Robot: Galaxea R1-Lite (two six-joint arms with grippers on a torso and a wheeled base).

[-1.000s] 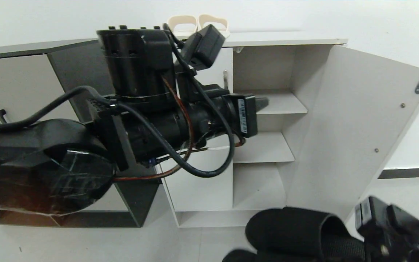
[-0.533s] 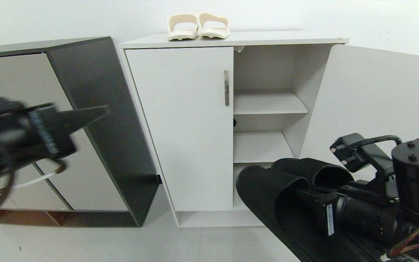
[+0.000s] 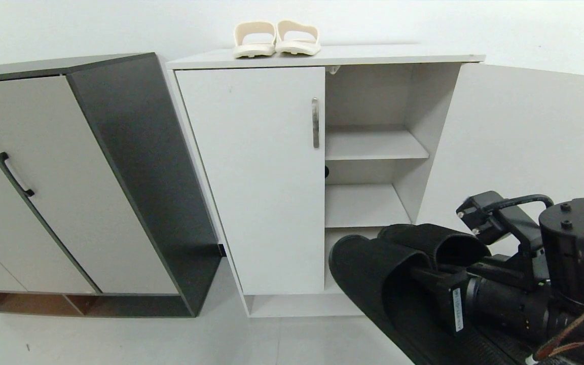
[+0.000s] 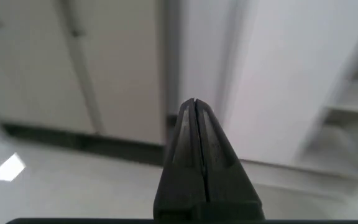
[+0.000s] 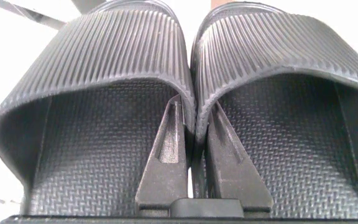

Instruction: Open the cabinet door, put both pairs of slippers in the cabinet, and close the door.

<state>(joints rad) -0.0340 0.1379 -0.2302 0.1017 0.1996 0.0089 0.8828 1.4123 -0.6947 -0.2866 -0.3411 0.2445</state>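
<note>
Low before the open cabinet (image 3: pixel 398 52), the right gripper (image 5: pixel 194 109) is clenched on both inner straps of the black slippers (image 3: pixel 388 258); judged risk: that thin pinch lets one slipper slide out or catch a shelf (image 3: pixel 373 144) on entry.

Bright, even overhead light washes the white cabinet (image 3: pixel 251 177); its open shelves (image 3: pixel 368 144) sit in soft grey shade. Straight lines bow at the head view's edges. Behind the left gripper (image 4: pixel 195 106) the room smears, with glare on the floor (image 4: pixel 8 168) at 8 o'clock.
</note>
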